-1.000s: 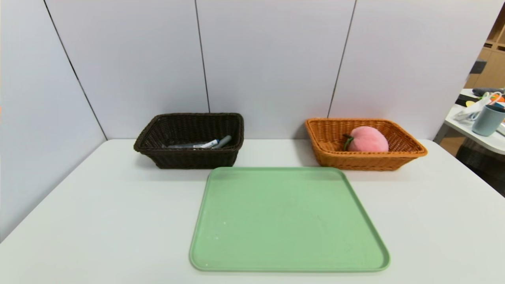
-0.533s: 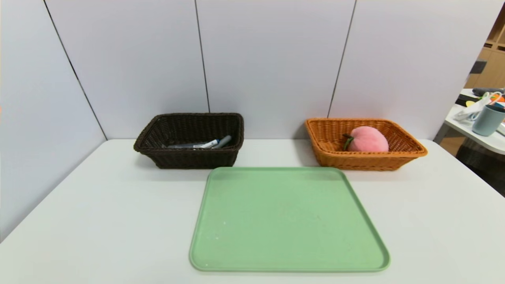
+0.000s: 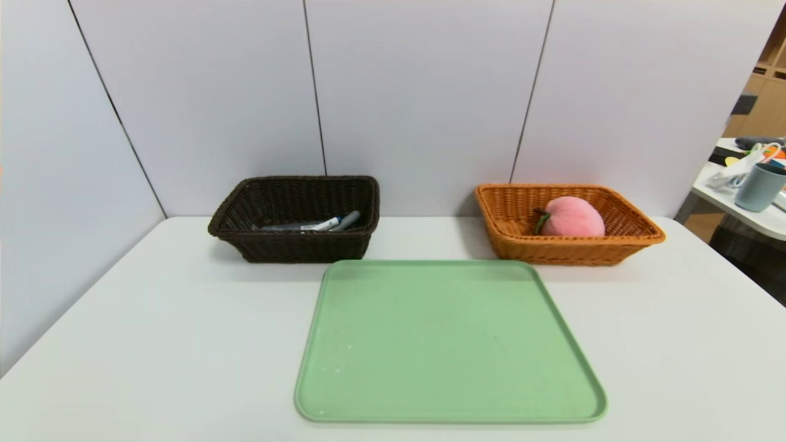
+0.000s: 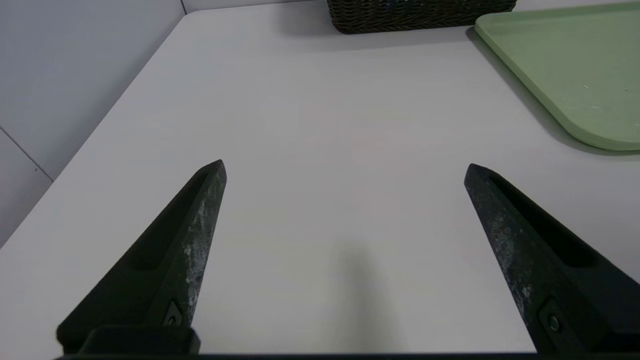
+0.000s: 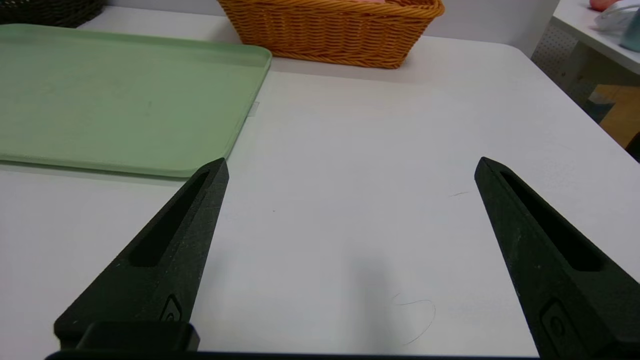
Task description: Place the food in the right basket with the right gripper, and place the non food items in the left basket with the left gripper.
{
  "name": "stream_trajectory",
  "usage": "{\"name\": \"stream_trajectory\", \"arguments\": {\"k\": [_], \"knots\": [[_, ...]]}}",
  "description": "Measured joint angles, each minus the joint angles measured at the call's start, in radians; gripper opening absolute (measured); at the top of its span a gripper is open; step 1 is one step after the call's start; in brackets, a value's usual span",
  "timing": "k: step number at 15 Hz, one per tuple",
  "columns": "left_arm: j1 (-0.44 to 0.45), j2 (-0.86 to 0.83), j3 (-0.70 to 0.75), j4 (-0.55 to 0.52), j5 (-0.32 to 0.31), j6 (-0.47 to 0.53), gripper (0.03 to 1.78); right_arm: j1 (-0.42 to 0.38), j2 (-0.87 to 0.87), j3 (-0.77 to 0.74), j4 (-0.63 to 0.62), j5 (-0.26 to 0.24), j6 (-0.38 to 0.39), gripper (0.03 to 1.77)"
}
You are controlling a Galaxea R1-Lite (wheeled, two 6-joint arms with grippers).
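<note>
Peach lies in the orange basket, by the worktop's far right corner; left gripper and right gripper spread wide, over the near edge; best keep both clear.

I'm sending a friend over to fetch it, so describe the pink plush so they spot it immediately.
On the white table, beyond the green tray, find the orange-tan wicker basket on the right. The peach sits inside: round, pink, with a green leaf, unlike the slim items in the dark basket.
</note>
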Motion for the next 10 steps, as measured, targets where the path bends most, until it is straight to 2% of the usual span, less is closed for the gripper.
{"name": "stream_trajectory", "arguments": {"k": [10], "knots": [[0.0,0.0,0.0,0.0,0.014,-0.016,1.69,0.0,0.0,0.0,-0.005,-0.006,0.01,1.7]]}}
